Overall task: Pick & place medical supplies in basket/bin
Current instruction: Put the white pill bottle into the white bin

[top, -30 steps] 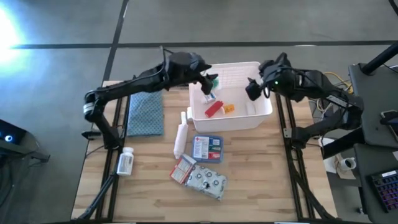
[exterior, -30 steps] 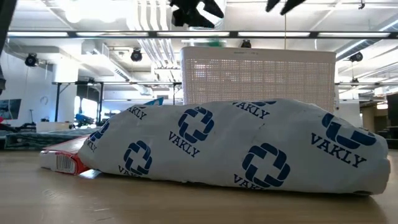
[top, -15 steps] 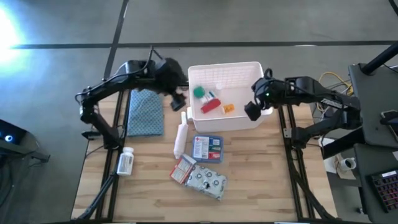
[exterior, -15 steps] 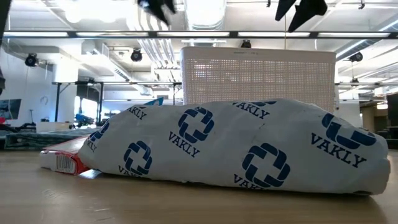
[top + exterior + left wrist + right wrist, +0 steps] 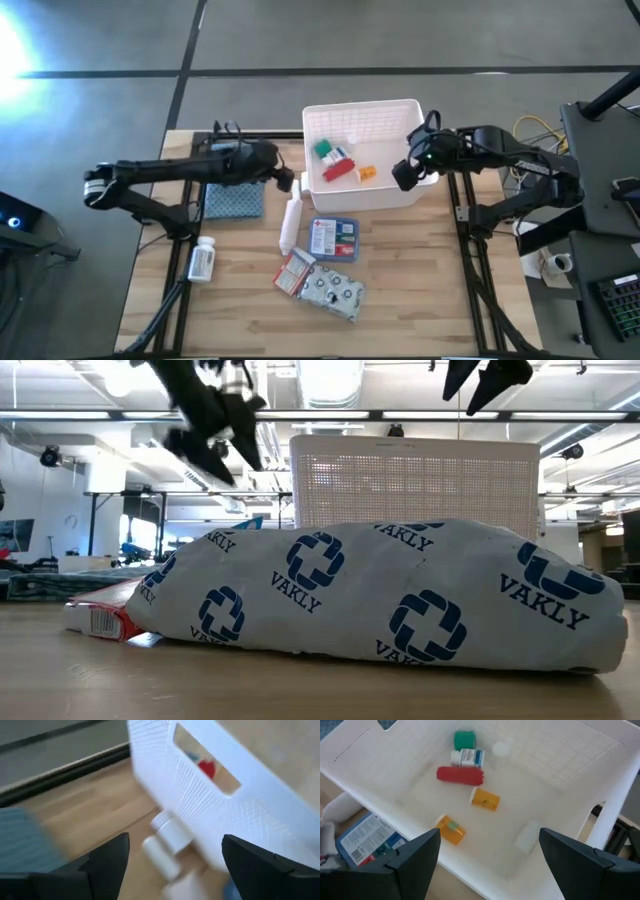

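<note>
The white lattice tub (image 5: 372, 190) stands at the table's far middle. In it lie a green roll (image 5: 464, 740), a small white bottle (image 5: 467, 757), a red tube (image 5: 459, 775) and two orange items (image 5: 485, 799). My left gripper (image 5: 285, 181) is open and hovers just left of the tub, above the cap end of a white tube (image 5: 170, 832) that lies on the table. My right gripper (image 5: 403, 173) is open over the tub's right near corner. On the table lie a blue-white box (image 5: 333, 238), a red-white packet (image 5: 294, 270), a silvery pouch (image 5: 336, 293) and a white pill bottle (image 5: 202, 260).
A blue-grey folded cloth (image 5: 233, 187) lies left of the tub, under my left arm. In the low view the pouch (image 5: 380, 590) fills the foreground, with the tub (image 5: 415, 475) behind it. Bare wood shows along the table's near edge and at its right near side.
The green roll that was at my left gripper above the tub now lies inside the tub. My left gripper has left the tub, moving toward the table's left and near edges and lower, to beside the tub's left wall. My right gripper has shifted slightly toward the near edge.
</note>
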Available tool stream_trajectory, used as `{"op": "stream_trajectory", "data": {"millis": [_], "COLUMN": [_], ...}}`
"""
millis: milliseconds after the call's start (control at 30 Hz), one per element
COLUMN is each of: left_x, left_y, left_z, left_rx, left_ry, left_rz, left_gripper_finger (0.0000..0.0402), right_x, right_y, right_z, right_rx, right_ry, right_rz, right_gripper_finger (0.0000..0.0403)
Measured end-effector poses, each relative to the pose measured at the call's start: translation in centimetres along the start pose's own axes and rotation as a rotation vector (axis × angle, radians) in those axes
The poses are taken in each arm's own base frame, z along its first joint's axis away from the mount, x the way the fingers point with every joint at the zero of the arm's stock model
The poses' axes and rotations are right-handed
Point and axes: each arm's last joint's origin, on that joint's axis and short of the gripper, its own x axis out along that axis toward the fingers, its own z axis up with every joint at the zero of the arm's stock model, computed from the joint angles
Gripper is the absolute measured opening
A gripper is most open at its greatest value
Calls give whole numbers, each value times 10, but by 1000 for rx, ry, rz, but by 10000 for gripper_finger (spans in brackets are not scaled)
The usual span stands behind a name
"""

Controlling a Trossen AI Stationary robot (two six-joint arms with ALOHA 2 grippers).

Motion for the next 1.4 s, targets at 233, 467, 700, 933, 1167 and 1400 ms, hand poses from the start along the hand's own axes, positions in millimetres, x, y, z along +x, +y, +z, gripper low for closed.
{"op": "stream_trajectory", "data": {"millis": [233, 467, 700, 933, 1167, 1400], "left_x": [65, 99, 145, 170, 165, 157], "left_y": [12, 0, -22, -32, -26, -6], "left_z": [-53, -58, -45, -41, -31, -34], "left_rx": [-176, -178, -50, 77, 134, 274], "left_ry": [36, 114, 199, 346, 303, 424], "left_rz": [-73, -34, 40, 127, 152, 241], "left_gripper_finger": [294, 285, 276, 252, 196, 176], "right_x": [-2, -1, -1, -1, -1, -1], "right_y": [-1, -1, -1, -3, -4, -5], "right_z": [0, 0, 0, -2, -3, -2], "right_rx": [3, 2, 2, 15, 9, 4], "right_ry": [-6, -6, -9, 13, 15, -15], "right_rz": [1, 1, -2, -20, -46, -84], "right_gripper_finger": [329, 329, 329, 329, 329, 329]}}
